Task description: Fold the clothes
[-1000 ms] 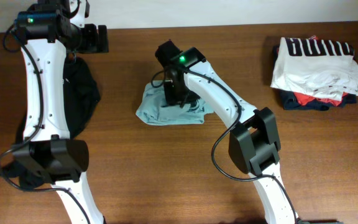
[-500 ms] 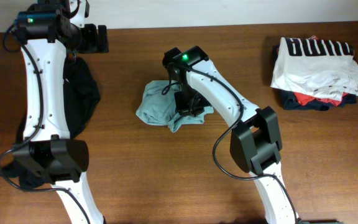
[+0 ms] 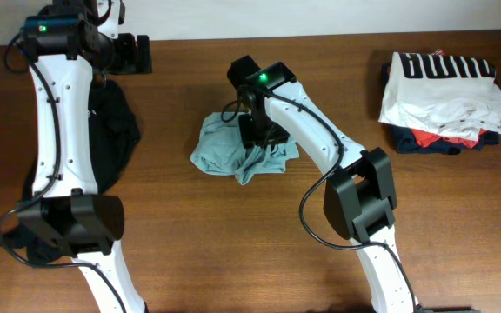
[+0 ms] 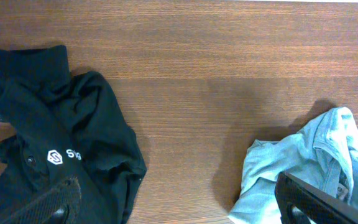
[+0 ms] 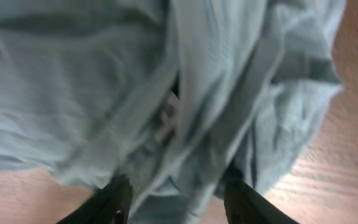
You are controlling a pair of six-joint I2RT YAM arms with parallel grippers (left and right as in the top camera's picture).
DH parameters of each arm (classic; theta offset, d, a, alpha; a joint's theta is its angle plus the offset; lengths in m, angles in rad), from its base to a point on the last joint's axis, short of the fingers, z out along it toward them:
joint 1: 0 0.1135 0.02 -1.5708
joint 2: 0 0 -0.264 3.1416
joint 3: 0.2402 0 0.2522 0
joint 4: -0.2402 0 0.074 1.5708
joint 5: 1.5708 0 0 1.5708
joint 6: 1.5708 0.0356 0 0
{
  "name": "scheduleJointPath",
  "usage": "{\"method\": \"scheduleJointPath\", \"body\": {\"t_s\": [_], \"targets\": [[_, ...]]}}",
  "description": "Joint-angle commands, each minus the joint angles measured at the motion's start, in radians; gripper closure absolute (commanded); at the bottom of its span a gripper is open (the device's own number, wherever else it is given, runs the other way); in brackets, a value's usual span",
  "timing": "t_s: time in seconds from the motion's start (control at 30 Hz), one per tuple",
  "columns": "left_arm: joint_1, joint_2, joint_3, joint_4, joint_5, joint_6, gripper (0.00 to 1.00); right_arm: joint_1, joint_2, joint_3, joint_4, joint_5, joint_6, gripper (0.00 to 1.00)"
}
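A: Where does the grey-teal shirt (image 3: 220,152) lie?
B: In the middle of the overhead view, a little above centre. It is bunched in a crumpled heap on the wooden surface (image 3: 233,252), not spread flat.
A: And the right gripper (image 5: 179,202)?
B: Directly on top of it. In its wrist view the two dark fingers (image 5: 118,200) stand apart, released, with a ridge of the cloth running between them. That picture is blurred, so I can't make out the finer folds.
A: The black top (image 4: 55,137)?
B: At the left of the overhead view, partly under the white left arm (image 3: 59,130). In the left wrist view it fills the lower left, rumpled, with its small white logo (image 4: 55,157) facing up. It lies well apart from the shirt, with bare wood between them.
A: The left gripper (image 4: 185,211)?
B: Spread wide, holding nothing — its fingertips show near the two bottom corners of its wrist view. Overhead, it sits at the upper left.
A: Anything else?
B: A pile at the upper right — a white shirt with black block letters (image 3: 446,83) on top of red and navy garments (image 3: 424,142).
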Motion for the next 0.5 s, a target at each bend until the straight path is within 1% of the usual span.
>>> {"method": "scheduleJointPath", "body": {"t_s": [0.0,0.27,0.47], "targets": [[0.0,-0.03,0.013,0.002,-0.01,0.002,0.01,0.005,-0.002,0.018,0.021,-0.005,-0.003,0.46],[0.0,-0.03,0.013,0.002,-0.01,0.002,0.01,0.003,0.021,-0.084,0.083,0.0,-0.003,0.47],[0.0,-0.03,0.013,0.002,-0.011,0.002,0.01,-0.011,0.016,-0.105,0.094,0.042,-0.003,0.66]]}}
